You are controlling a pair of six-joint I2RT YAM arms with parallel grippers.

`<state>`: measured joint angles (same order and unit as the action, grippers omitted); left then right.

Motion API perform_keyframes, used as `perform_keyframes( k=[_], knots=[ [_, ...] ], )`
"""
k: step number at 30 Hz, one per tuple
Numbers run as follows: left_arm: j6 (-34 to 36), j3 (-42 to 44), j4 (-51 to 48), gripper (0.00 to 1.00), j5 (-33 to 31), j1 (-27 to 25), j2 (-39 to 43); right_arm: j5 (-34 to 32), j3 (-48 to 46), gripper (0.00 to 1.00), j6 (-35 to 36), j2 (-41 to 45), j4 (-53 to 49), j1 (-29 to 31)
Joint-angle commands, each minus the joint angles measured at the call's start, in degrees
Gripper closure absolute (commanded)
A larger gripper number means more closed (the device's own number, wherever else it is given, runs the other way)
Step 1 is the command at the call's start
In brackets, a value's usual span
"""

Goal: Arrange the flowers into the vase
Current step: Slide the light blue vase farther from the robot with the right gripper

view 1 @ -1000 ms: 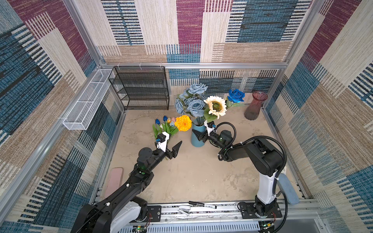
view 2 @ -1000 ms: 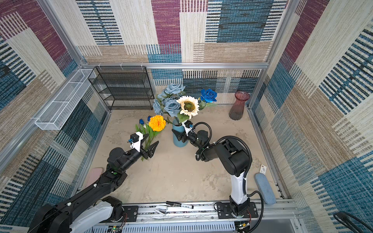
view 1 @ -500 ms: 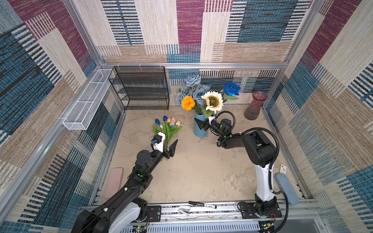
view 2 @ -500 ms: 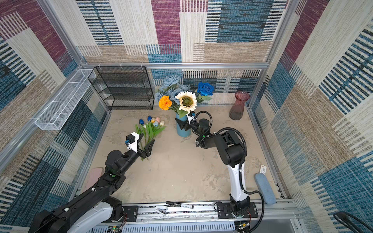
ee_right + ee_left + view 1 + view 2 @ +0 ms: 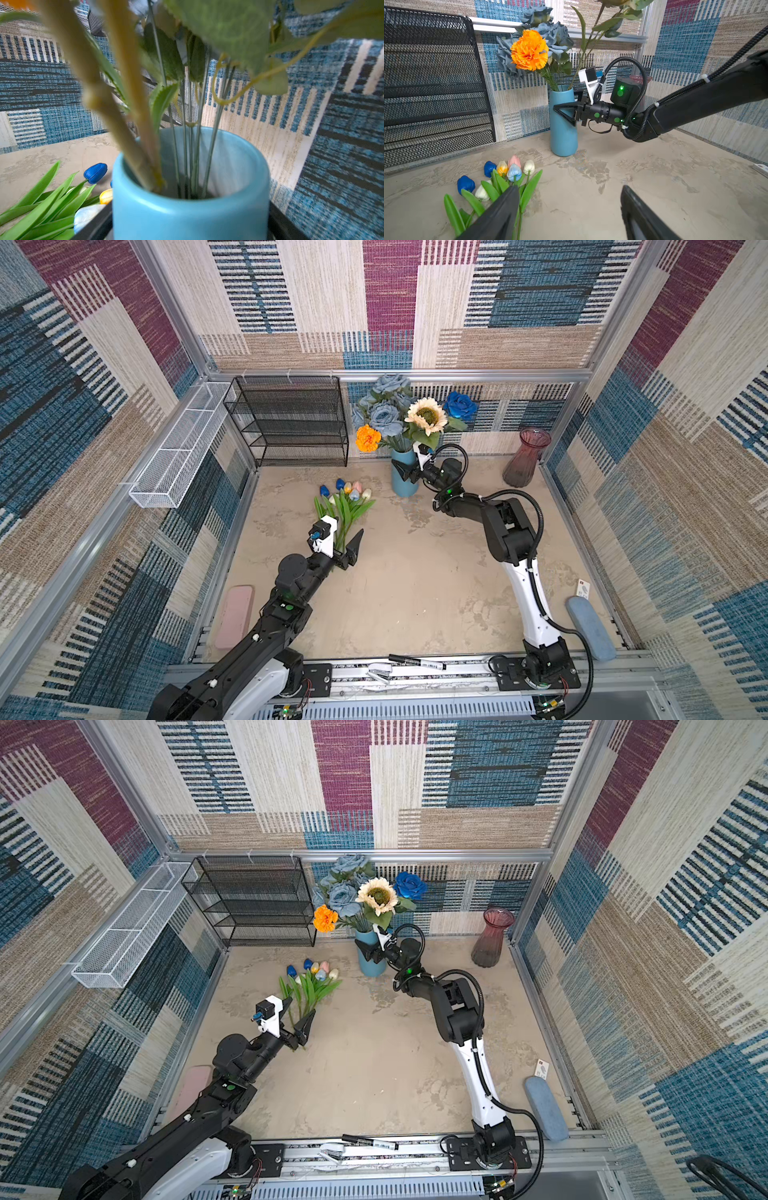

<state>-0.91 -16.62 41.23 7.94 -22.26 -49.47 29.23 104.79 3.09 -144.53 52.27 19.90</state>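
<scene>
The blue vase [image 5: 404, 483] stands near the back wall and holds dusty-blue roses [image 5: 385, 414], a cream sunflower [image 5: 427, 416], a bright blue rose [image 5: 460, 405] and an orange marigold [image 5: 368, 438]. My right gripper [image 5: 405, 469] grips the vase [image 5: 191, 207], one finger on each side below the rim. A bunch of small tulips [image 5: 347, 497] lies on the floor to the left of the vase. My left gripper [image 5: 347, 537] hangs open over the tulips' stem ends [image 5: 519, 207], with one finger above the stems and nothing between the fingers.
A black mesh shelf [image 5: 291, 423] stands at the back left, with a white wire basket [image 5: 178, 448] on the left wall. A maroon glass vase [image 5: 525, 458] is in the back right corner. A pink pad [image 5: 235, 616], a blue pad [image 5: 590, 626] and a marker [image 5: 417, 662] lie near the front.
My right gripper has carried the vase and its bouquet away from the tulips toward the back wall. The left gripper has stayed open over the tulip stems, hardly moving.
</scene>
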Motion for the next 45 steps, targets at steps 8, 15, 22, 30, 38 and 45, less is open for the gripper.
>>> perform_keyframes(
  k=[8,15,22,30,38,45],
  knots=[
    [-0.41,1.44,1.80,0.20,2.26,0.02,0.78,1.40,21.31,0.49,-2.59,-11.73,-2.29,-0.30],
    [-0.20,2.82,1.55,0.20,0.78,0.02,2.22,2.31,31.27,0.48,-3.14,-17.01,-7.60,-0.30],
    [0.37,3.43,1.28,0.20,-0.28,0.07,2.98,2.32,28.93,0.40,-2.23,-16.53,-7.45,-0.30],
    [0.62,2.53,1.07,0.20,-0.65,0.02,1.89,1.97,27.92,0.22,-1.87,-16.22,-5.99,-0.30],
    [1.76,1.77,-0.51,0.19,-1.44,0.03,2.43,1.45,27.92,0.08,-1.08,-16.29,-5.73,-0.29],
    [1.87,1.59,-1.05,0.18,-1.89,0.02,2.80,1.07,27.83,0.00,-0.72,-16.39,-5.88,-0.30]
  ],
)
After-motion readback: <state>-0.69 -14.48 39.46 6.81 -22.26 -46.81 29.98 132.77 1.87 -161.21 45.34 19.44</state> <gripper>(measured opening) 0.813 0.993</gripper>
